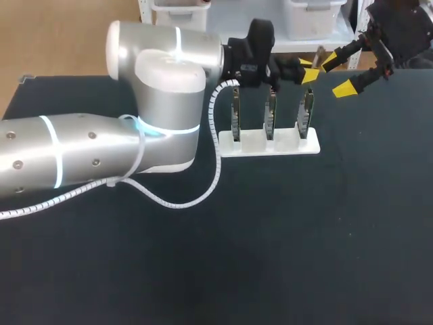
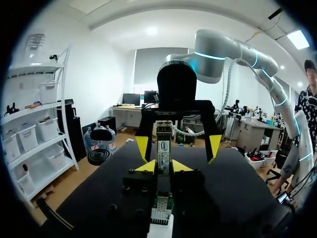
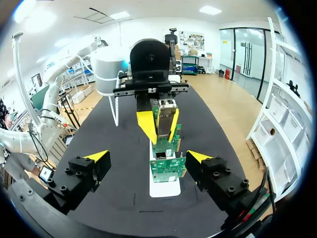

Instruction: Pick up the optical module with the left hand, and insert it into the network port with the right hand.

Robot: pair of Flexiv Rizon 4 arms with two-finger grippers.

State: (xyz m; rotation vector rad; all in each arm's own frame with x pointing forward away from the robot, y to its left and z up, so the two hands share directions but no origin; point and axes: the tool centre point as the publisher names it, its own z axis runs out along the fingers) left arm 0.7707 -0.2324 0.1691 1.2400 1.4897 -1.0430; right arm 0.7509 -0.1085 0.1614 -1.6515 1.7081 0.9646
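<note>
Left gripper [image 2: 164, 166] was clamped on the 1 optical module [image 2: 163, 144], holding it upright over the right end of a row of 3 circuit boards [image 1: 270, 116]. They stood in 1 white holder [image 1: 270, 145] on the bench [image 1: 270, 244]. Right gripper [image 3: 148, 156] had its 2 fingers wide apart, facing the module. Head view alone showed the 3 boards side by side. Right wrist view lined them up 1 behind another, below the module.

Dark table [image 1: 270, 257], matte top. Tan wood floor [image 1: 61, 34]. White walls [image 2: 99, 64], round ceiling light [image 2: 151, 30] on. White shelving [image 2: 34, 124] with storage bins beside the table. Desks [image 2: 130, 106] with monitors along the far wall. Glass doors [image 3: 247, 49] at the room's end, ceiling panels [image 3: 210, 10] lit.
</note>
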